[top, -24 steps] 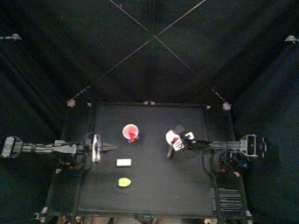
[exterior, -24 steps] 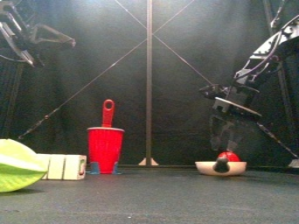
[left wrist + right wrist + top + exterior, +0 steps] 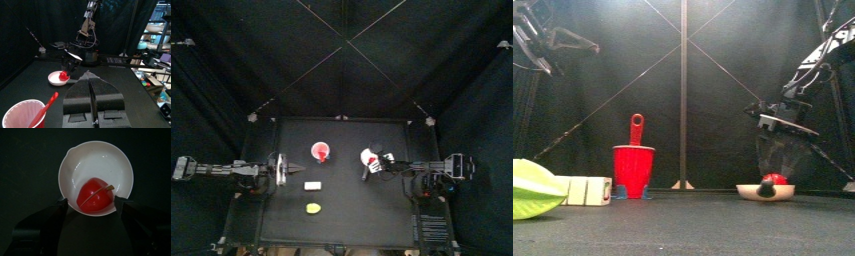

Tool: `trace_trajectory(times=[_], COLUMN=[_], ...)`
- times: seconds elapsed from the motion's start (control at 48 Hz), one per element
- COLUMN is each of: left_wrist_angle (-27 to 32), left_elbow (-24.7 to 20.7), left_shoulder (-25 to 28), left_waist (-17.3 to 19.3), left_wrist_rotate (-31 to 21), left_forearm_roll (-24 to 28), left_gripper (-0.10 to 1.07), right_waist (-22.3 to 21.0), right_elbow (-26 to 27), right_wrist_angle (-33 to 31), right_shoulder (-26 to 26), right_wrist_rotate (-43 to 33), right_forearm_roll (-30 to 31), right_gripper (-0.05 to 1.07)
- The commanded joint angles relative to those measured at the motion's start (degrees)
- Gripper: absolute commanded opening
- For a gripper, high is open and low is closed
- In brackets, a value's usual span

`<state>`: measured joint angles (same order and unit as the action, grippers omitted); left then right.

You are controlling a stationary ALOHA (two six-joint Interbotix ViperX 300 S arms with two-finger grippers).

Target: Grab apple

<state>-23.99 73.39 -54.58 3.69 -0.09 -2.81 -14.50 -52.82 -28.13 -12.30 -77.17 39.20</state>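
Note:
A red apple (image 3: 95, 195) with a stem lies in a white bowl (image 3: 80, 158) right of the table's middle. It also shows in the front view (image 3: 775, 180) and the left wrist view (image 3: 63, 76). My right gripper (image 3: 91, 204) hangs open just above the bowl, with one jaw on each side of the apple and neither touching it. It shows in the front view (image 3: 780, 124) and in the top view (image 3: 380, 166). My left gripper (image 3: 92, 95) is shut and empty. It rests at the table's left side (image 3: 286, 170).
A red cup (image 3: 633, 168) with a red spoon in it stands left of the middle (image 3: 321, 152). A white block (image 3: 587, 190) and a yellow-green object (image 3: 532, 190) lie at the front left.
My right gripper has sunk slightly toward the bowl. The left arm has not moved.

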Motion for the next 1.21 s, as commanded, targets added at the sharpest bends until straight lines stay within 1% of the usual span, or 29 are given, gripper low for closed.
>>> trace_trajectory(times=[0.0,0.312,0.521,1.188], left_wrist_angle=[-0.53,-0.53,-0.53,-0.53], left_elbow=[-0.7,-0.62,-0.62,-0.62], left_shoulder=[0.35,0.35,0.35,0.35], left_waist=[0.18,0.18,0.18,0.18], left_wrist_rotate=[0.0,0.0,0.0,0.0], left_forearm_roll=[0.0,0.0,0.0,0.0], left_gripper=[-0.03,-0.03,-0.03,-0.03], right_waist=[-0.26,-1.76,-2.55,-2.11], right_elbow=[0.7,0.97,0.97,0.97], right_wrist_angle=[0.0,0.53,1.32,2.29], right_shoulder=[0.26,2.99,3.78,5.01], right_wrist_rotate=[-0.18,-0.18,-0.09,-0.09], right_forearm_roll=[0.44,1.41,1.58,2.9], right_gripper=[1.02,1.02,1.01,1.0])
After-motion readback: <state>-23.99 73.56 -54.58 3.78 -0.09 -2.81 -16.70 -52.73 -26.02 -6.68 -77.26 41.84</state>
